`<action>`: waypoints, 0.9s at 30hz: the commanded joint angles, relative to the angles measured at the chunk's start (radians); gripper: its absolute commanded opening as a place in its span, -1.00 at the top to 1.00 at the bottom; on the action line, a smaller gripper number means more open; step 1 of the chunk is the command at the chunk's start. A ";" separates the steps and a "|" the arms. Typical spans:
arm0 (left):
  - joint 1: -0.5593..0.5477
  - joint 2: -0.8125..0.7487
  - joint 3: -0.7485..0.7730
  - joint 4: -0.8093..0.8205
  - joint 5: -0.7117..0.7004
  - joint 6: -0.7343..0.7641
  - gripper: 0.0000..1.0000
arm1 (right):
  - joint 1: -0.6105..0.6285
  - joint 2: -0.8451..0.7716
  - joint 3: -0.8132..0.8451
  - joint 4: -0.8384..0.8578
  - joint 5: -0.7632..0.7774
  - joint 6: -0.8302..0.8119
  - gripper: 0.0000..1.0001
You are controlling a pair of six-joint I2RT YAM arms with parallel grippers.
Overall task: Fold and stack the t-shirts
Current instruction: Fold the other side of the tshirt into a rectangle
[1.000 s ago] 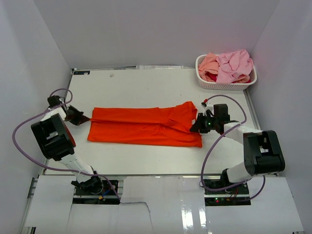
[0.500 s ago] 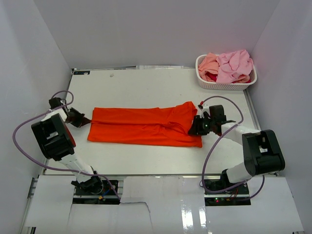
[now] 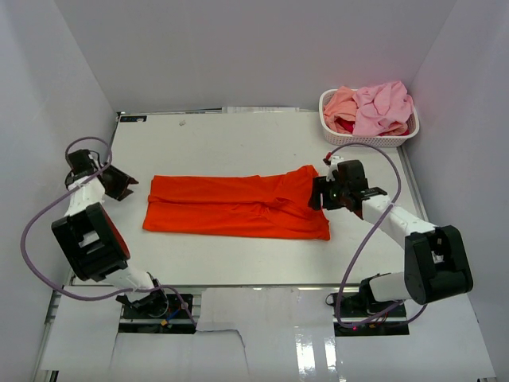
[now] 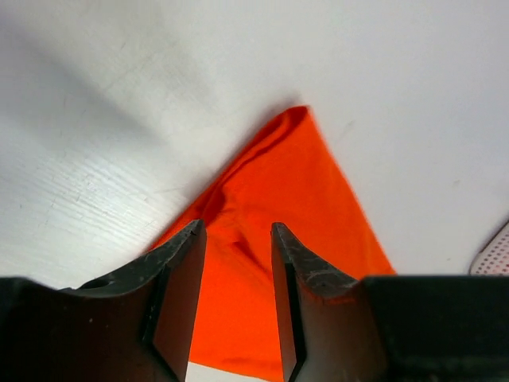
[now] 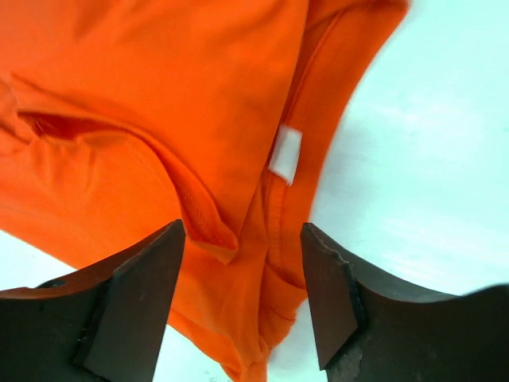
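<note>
The orange t-shirt (image 3: 235, 208) runs left to right, left gripper (image 3: 126, 185) just off one end, right gripper (image 3: 316, 195) over the other, both with jaws apart.

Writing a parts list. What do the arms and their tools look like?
Left arm and right arm: white links, boxy black joint housings, a looping purple cable each. Left tool and right tool: two dark, wedge-shaped fingers.
</note>
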 commanded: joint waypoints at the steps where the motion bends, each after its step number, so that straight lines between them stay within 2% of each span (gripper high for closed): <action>1: 0.006 -0.131 0.073 0.036 -0.050 -0.024 0.01 | 0.004 -0.050 0.086 -0.051 0.106 -0.016 -0.35; 4: 0.004 -0.131 0.099 0.102 0.043 -0.021 -0.01 | 0.001 -0.022 0.150 -0.054 0.097 -0.013 -0.52; 6: -0.004 -0.091 0.131 0.110 0.114 -0.015 -0.01 | -0.010 0.051 0.239 -0.071 0.029 -0.015 -0.60; 7: -0.004 -0.036 0.158 0.113 0.148 -0.012 -0.01 | -0.015 0.082 0.271 -0.078 0.001 -0.015 -0.76; 11: -0.013 0.070 0.180 0.147 0.280 -0.019 -0.01 | -0.056 0.229 0.409 -0.074 -0.123 0.002 -0.82; 15: -0.037 0.139 0.215 0.157 0.320 0.001 -0.05 | -0.087 0.337 0.518 -0.080 -0.162 0.002 -0.86; 20: -0.082 0.211 0.272 0.157 0.360 0.014 -0.05 | -0.142 0.464 0.604 -0.075 -0.255 0.008 -0.78; 23: -0.111 0.239 0.296 0.156 0.354 0.025 -0.05 | -0.153 0.519 0.647 -0.077 -0.286 0.013 -0.58; 24: -0.117 0.250 0.313 0.157 0.357 0.027 -0.05 | -0.156 0.530 0.658 -0.077 -0.292 0.016 -0.41; 27: -0.142 0.289 0.352 0.151 0.370 0.033 -0.06 | -0.162 0.567 0.689 -0.080 -0.309 0.024 -0.35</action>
